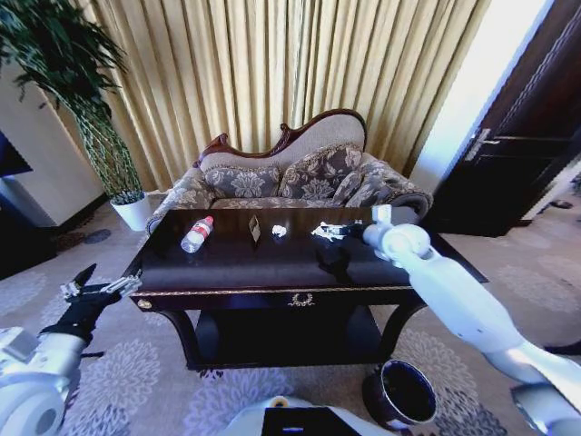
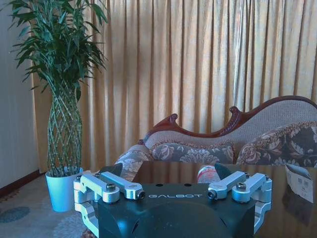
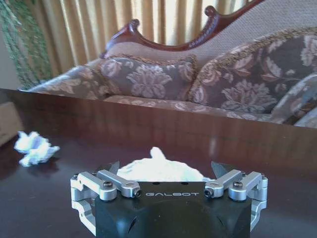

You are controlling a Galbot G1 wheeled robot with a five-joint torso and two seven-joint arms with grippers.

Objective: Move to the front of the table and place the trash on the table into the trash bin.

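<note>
The dark glossy table [image 1: 227, 263] carries a clear bottle [image 1: 196, 234] with a red cap at its left, a small upright wrapper [image 1: 255, 229], a small paper wad [image 1: 279, 231] and a bigger white wad [image 1: 323, 231]. My right gripper [image 1: 338, 232] is low over the tabletop and open, one finger on each side of the bigger wad [image 3: 158, 169]; the small wad [image 3: 33, 148] lies apart from it. My left gripper [image 1: 109, 283] hangs open off the table's left end, holding nothing; the bottle [image 2: 208, 173] lies beyond its fingers. The dark round trash bin [image 1: 404, 392] stands on the carpet by the table's front right leg.
A patterned sofa [image 1: 290, 177] stands right behind the table, curtains behind it. A tall plant in a white pot [image 1: 134, 211] is at the back left. A dark door [image 1: 526, 136] is on the right. Carpet lies open around the bin.
</note>
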